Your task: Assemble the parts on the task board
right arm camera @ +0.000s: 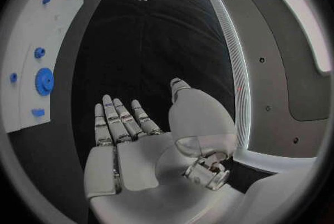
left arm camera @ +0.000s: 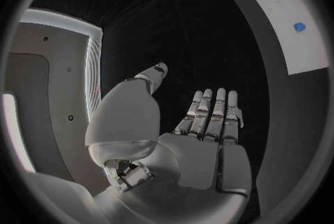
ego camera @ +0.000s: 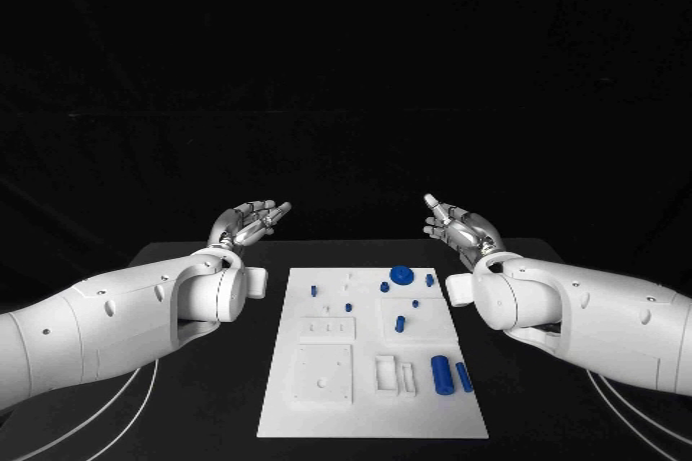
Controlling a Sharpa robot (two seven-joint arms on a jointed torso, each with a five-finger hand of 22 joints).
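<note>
On the black table (ego camera: pixel 216 281), the white task board (ego camera: pixel 368 401) is laid lengthwise between the two arms, and the blue parts are seen scattered mostly over its right half. A large round gear-like part (ego camera: pixel 401 275) is found near the far end, with a few small pegs (ego camera: pixel 400 323) just behind the middle, and two longer cylinders (ego camera: pixel 443 374) are laid side by side near the right edge, towards the near end. None of these parts is touched by either hand.

The left hand (ego camera: pixel 248 223) is held up beyond the far left corner of the board, palm open and fingers spread apart, with nothing gripped; the same is confirmed from the left wrist view, where the fingers (left arm camera: pixel 212 115) are stretched out straight. The right hand (ego camera: pixel 459 226) is raised likewise beyond the far right corner, fingers apart and empty.

No assembly step appears to have been begun: the moment is judged to be the very start of the task. For the next move, one hand would have to be lowered over the board, probably the right, since most of the loose parts lie on its side, and a single part pinched cleanly without its neighbours being disturbed.
</note>
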